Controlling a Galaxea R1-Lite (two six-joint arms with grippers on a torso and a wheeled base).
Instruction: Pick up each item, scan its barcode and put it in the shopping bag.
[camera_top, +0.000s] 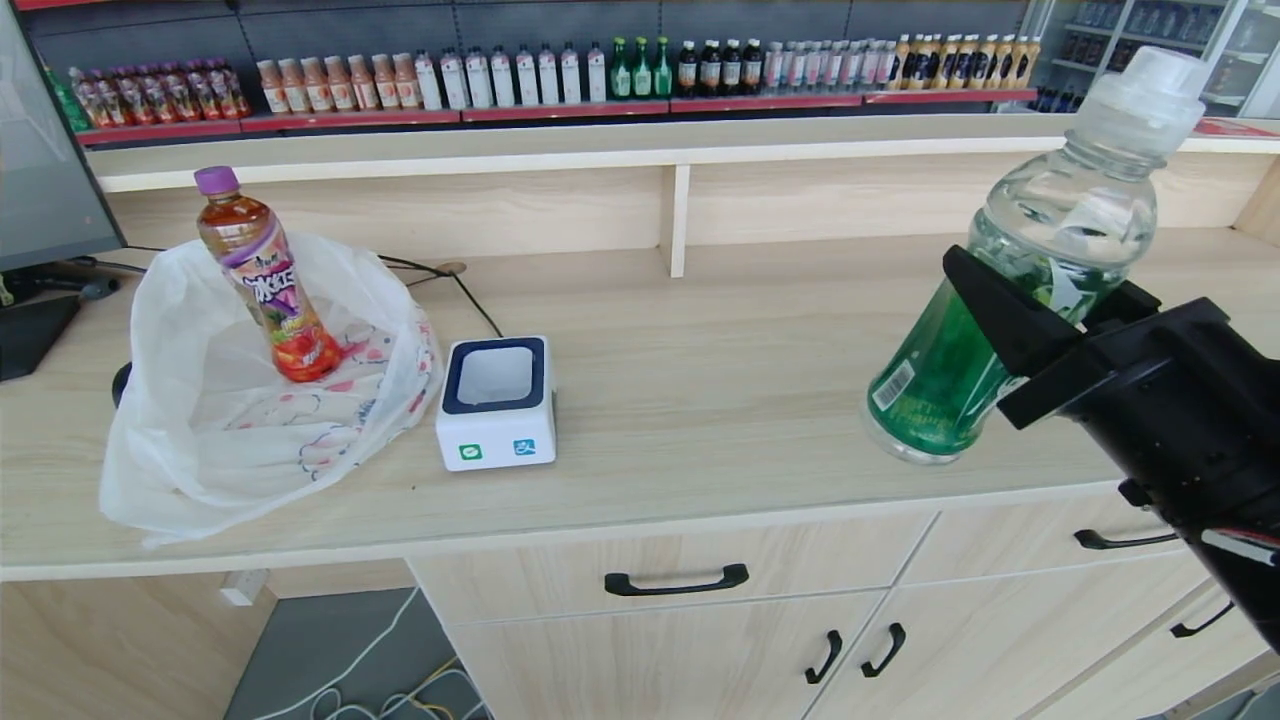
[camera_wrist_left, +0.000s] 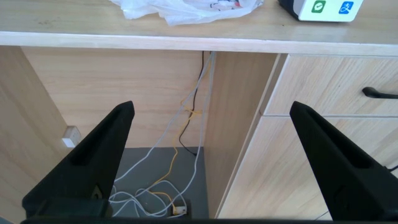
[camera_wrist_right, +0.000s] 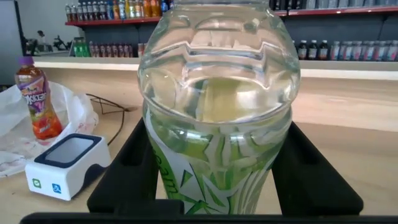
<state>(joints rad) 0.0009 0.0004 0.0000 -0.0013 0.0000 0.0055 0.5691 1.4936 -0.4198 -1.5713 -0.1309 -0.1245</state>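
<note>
Bottle (camera_top: 1050, 230), clear-topped with green label, tilted in right hand (camera_top: 1045, 290).

Clear glossy plastic bottle (camera_top: 1010, 290), matt wood counter (camera_top: 700, 350)

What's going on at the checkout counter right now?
The right tool grips a green drink bottle, tilted, over the right side of the counter, not yet at the barcode scanner. A purple-capped tea bottle already stands in the shopping bag on the left. The left tool hangs open and empty below the counter edge.
</note>
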